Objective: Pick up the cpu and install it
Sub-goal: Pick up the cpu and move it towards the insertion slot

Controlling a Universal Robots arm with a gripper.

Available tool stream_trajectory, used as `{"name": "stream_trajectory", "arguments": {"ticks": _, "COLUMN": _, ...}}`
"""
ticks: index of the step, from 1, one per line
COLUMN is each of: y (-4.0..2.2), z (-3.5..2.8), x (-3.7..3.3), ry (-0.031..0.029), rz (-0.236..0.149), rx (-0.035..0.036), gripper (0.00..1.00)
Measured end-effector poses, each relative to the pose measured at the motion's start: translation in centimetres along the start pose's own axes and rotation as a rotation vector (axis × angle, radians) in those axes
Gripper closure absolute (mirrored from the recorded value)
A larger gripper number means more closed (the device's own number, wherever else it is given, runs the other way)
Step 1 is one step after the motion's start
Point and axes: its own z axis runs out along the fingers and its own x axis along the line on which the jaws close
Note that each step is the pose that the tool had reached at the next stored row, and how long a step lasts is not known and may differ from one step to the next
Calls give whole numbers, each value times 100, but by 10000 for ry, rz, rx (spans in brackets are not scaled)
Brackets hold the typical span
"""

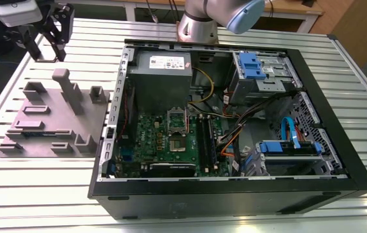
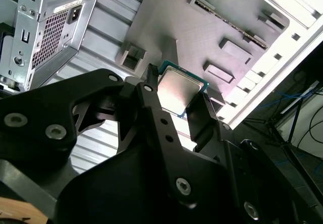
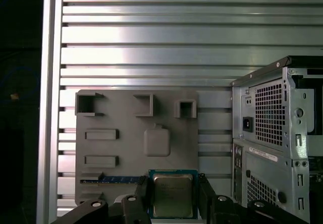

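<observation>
- In the exterior view, what sits between the black fingers (image 1: 59, 39) cannot be made out. The arm (image 1: 200, 22) is cut off by the frame's top edge, with a grey column and a blue-capped joint in sight.
- In the first wrist view the frame edge cuts off the finger bases. In the second wrist view the black gripper body hides one corner of the chip.
- The gripper (image 3: 173, 196) is closed onto the cpu. In both wrist views one finger presses each of two opposite edges, and the silver-grey lid (image 2: 177, 89) faces the cameras. The jaws stand only as wide as the chip.
- The cpu is held in the air, clear of the grey fixture plate (image 3: 126, 148) that lies behind it in both wrist views.
- In the exterior view the gripper (image 1: 49, 46) hangs over the slatted metal table (image 1: 34, 194) at the exterior view's upper left, beyond the fixture plate (image 1: 47, 121), fingers pointing down.
- The open computer case (image 1: 339, 145) lies on its side at the exterior view's right. The socket (image 1: 177, 124) on its green motherboard (image 1: 164, 145) is well apart from the gripper.
</observation>
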Motion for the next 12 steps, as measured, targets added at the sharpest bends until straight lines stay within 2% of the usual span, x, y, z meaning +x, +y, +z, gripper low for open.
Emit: {"name": "stream_trajectory", "arguments": {"ticks": 12, "y": 0, "z": 1, "x": -35, "ry": -1, "rz": 1, "rx": -1, "gripper": 53}}
